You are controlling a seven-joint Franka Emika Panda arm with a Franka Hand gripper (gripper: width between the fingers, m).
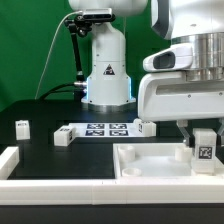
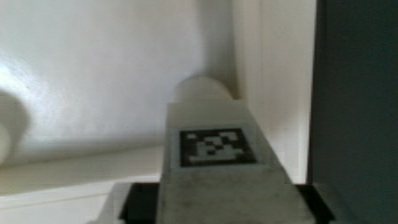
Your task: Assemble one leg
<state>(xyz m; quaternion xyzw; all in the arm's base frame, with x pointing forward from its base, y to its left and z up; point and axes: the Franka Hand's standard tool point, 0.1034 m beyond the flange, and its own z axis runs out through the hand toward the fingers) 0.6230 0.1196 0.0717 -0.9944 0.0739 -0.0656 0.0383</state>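
My gripper [image 1: 204, 146] is shut on a leg [image 1: 204, 147], a small white block with a black-and-white tag facing the camera. It holds the leg upright over the corner of the large white tray-like piece [image 1: 150, 165] that lies on the exterior view's right. In the wrist view the leg [image 2: 217, 150] runs away from the fingers [image 2: 137, 203] toward a recessed corner of the tray-like piece [image 2: 107, 80]. Whether the leg's end touches the tray I cannot tell.
Three more legs lie on the black table: one at the exterior view's left [image 1: 22, 126], one by the marker board [image 1: 64, 136] and one [image 1: 145, 126] at its other end. The marker board [image 1: 105, 129] lies mid-table. A white rail [image 1: 12, 160] runs along the front left. The robot base [image 1: 105, 70] stands behind.
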